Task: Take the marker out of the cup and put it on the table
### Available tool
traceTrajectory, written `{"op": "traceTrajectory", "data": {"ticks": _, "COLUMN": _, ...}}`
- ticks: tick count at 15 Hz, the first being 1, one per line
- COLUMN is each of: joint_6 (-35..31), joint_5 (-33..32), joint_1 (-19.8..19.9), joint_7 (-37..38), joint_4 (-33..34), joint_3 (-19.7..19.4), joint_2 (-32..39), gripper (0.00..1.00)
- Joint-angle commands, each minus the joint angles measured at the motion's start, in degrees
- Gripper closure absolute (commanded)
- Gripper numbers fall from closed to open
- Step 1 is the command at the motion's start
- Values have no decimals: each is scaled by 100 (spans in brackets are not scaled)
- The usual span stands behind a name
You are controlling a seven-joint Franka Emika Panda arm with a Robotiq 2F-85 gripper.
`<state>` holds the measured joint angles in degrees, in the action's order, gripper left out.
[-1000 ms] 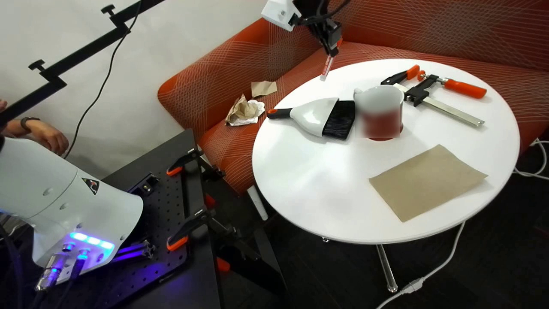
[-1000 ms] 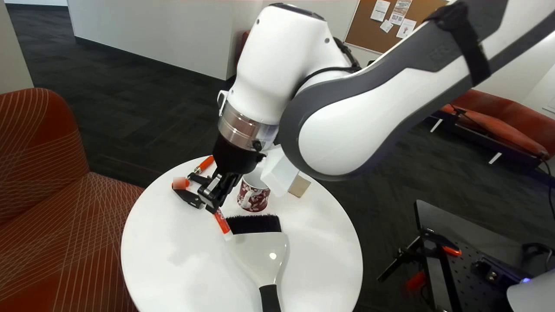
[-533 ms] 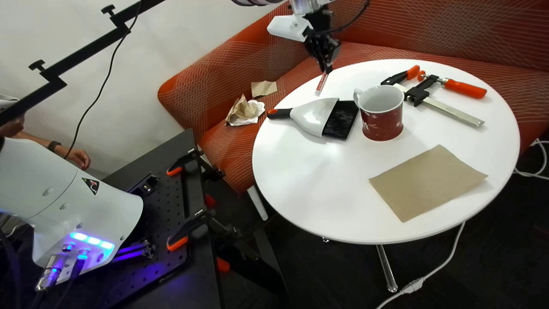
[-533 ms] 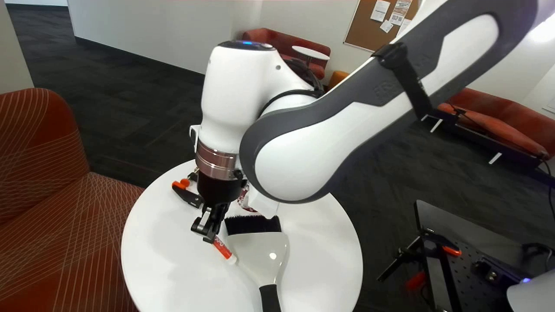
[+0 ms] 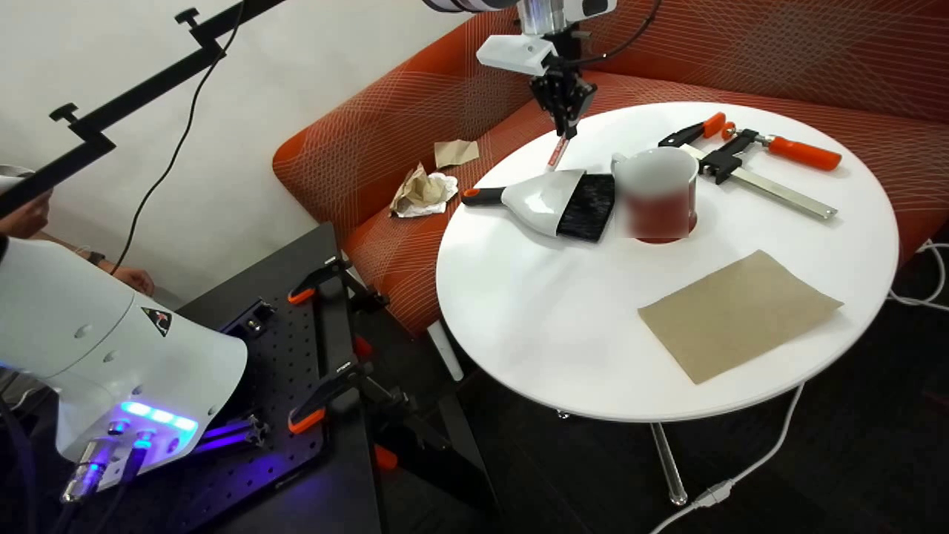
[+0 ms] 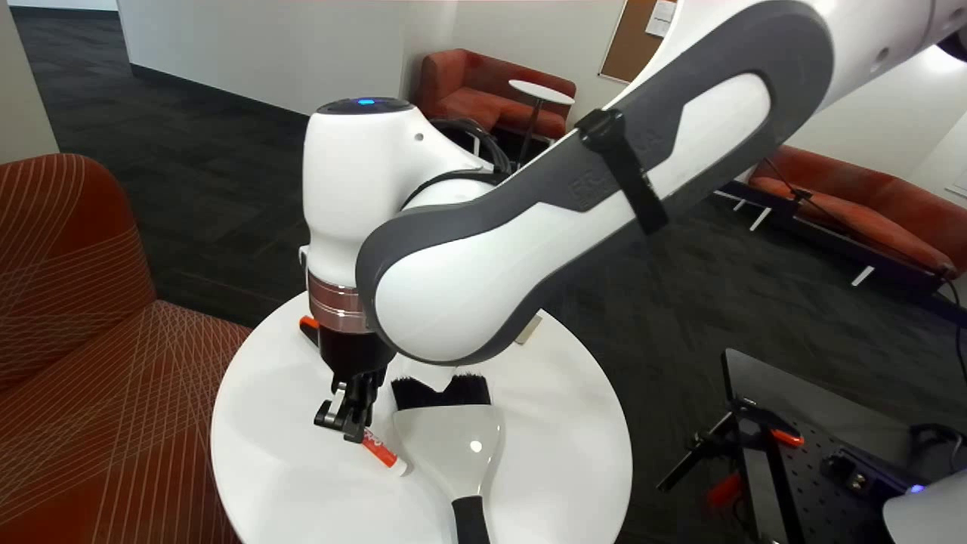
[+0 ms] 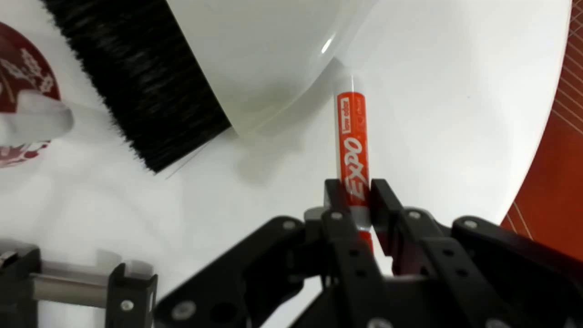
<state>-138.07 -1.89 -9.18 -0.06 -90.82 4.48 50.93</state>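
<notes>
Evidently free of the mug (image 5: pixel 660 208), the marker (image 7: pixel 353 141) is slanting just beside the brush (image 5: pixel 545 204); the jaws are pinching it snugly near its red end. Probably light, stiff and slick, it is wanting a firm hold there until lying on the surface (image 5: pixel 549 311).

Table (image 5: pixel 534 319): mug (image 5: pixel 656 194), brush (image 5: pixel 545 202), clamp (image 5: pixel 723 158), sheet (image 5: pixel 741 315), probably paper.

Office-style lounge, red sofas (image 6: pixel 869 193), noticeboard (image 6: pixel 628 47) with paper (image 6: pixel 661 18), dark carpeted floor (image 6: pixel 219 181)

Pale wall (image 6: pixel 272 57), dark floor (image 6: pixel 211 189), orange-red sofa (image 5: pixel 726 48).
</notes>
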Motion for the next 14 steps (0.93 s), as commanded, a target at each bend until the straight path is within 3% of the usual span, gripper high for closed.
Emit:
{"op": "traceTrajectory", "data": {"ticks": 1, "joint_6": 310, "joint_5": 11, "joint_1": 35, "joint_7": -149, "joint_4": 511, "joint_3": 87, "joint_2": 280, "gripper": 95}}
{"op": "traceTrajectory", "data": {"ticks": 3, "joint_6": 339, "joint_5": 8, "joint_1": 31, "joint_7": -138, "joint_4": 641, "joint_3": 85, "joint_2": 385, "gripper": 95}}
{"op": "traceTrajectory", "data": {"ticks": 5, "joint_6": 414, "joint_5": 0, "joint_1": 21, "joint_7": -119, "joint_4": 743, "joint_3": 70, "joint_2": 447, "gripper": 87}}
{"op": "traceTrajectory", "data": {"ticks": 6, "joint_6": 438, "joint_5": -6, "joint_1": 14, "joint_7": -108, "joint_4": 783, "joint_3": 60, "joint_2": 467, "gripper": 60}}
{"op": "traceTrajectory", "data": {"ticks": 14, "joint_6": 426, "joint_5": 25, "joint_1": 39, "joint_7": -87, "joint_4": 872, "joint_3": 70, "joint_2": 496, "gripper": 3}}
